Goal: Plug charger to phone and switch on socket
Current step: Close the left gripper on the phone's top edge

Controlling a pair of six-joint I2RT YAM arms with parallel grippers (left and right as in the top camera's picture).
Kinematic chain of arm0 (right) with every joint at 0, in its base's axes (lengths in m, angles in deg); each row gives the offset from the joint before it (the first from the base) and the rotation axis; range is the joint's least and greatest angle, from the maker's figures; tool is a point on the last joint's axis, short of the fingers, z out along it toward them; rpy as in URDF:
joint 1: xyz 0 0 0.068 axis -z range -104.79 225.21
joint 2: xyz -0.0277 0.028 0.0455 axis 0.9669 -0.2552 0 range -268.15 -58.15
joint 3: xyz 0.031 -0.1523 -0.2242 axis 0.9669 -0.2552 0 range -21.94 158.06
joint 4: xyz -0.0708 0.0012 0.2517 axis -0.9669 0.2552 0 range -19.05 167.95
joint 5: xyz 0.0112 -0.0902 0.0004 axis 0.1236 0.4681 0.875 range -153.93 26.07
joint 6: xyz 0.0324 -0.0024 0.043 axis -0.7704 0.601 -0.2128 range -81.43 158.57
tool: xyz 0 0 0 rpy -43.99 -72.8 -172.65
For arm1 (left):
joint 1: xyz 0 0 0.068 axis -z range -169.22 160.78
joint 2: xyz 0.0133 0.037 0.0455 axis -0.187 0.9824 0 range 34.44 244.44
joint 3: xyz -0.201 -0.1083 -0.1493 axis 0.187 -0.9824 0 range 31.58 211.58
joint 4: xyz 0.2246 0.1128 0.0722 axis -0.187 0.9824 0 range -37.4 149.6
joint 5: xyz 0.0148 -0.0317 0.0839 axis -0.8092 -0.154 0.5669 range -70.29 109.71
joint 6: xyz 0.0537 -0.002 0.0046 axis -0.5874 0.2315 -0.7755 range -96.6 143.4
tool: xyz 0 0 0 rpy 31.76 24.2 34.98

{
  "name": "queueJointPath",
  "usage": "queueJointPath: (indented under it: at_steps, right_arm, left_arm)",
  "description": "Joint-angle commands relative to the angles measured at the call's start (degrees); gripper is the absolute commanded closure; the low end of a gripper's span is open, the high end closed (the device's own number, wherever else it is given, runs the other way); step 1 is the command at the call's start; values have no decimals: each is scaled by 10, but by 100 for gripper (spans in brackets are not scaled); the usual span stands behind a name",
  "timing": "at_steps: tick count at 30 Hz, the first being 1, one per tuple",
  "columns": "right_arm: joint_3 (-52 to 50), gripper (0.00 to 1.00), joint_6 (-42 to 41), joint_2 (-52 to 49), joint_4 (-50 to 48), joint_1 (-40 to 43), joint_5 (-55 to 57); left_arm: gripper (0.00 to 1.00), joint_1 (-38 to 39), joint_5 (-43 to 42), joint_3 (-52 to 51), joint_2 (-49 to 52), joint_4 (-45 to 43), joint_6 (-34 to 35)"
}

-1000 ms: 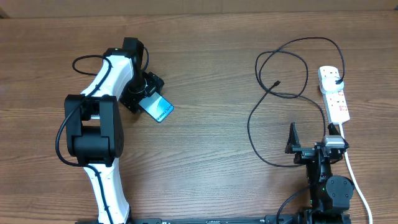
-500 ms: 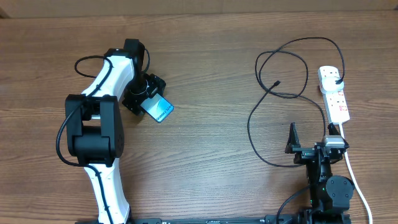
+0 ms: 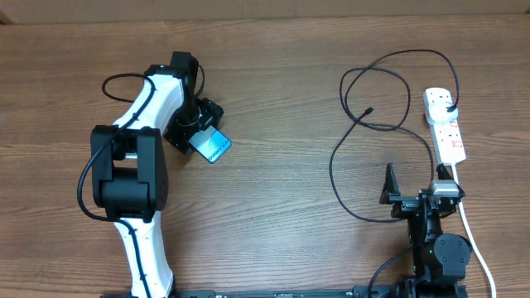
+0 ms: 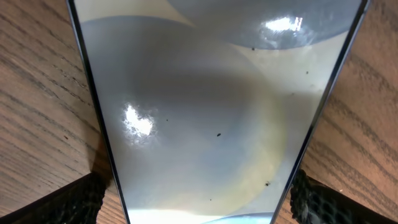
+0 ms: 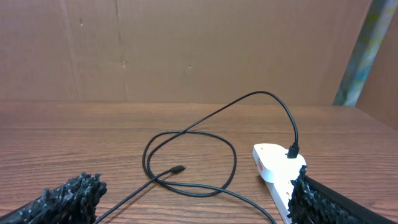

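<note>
The phone [image 3: 212,146], blue screen up, lies slanted on the table at the left. My left gripper [image 3: 195,126] is open around its far end. In the left wrist view the phone [image 4: 205,93] fills the frame between my two black fingers [image 4: 68,202]. The charger, a thin black cable [image 3: 377,79], loops at the right. Its connector tip [image 3: 368,110] lies loose and its plug head [image 3: 448,101] sits in the white socket [image 3: 445,128]. My right gripper [image 3: 414,192] is open and empty, near the front edge. Its view shows the tip [image 5: 177,168] and socket [image 5: 277,163].
The socket's thick white cord [image 3: 474,240] runs to the front right edge beside my right arm. A cardboard wall [image 5: 186,50] stands behind the table. The wooden tabletop [image 3: 281,182] lies between the phone and the cable.
My left arm and gripper have shifted slightly to the right, but the phone has not moved. The right arm, cable and socket have not moved.
</note>
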State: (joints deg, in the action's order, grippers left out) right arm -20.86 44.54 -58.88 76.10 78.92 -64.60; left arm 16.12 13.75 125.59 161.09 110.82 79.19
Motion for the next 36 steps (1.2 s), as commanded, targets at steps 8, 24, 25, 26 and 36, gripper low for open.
queueJointPath:
  at_steps: [8, 24, 25, 26, 36]
  right_arm:
    - [-7, 0, -3, 6, -3, 2, -1]
    - [-7, 0, -3, 6, -3, 2, -1]
    - [-7, 0, -3, 6, -3, 2, -1]
    - [-7, 0, -3, 6, -3, 2, -1]
    - [-7, 0, -3, 6, -3, 2, -1]
  left_arm:
    - [0, -1, 56, -30, 43, -18, -1]
    - [11, -2, 35, -30, 43, -29, 0]
    - [12, -2, 35, -30, 43, -29, 0]
    - [13, -2, 35, -30, 43, -29, 0]
    - [25, -3, 18, -30, 43, -26, -2]
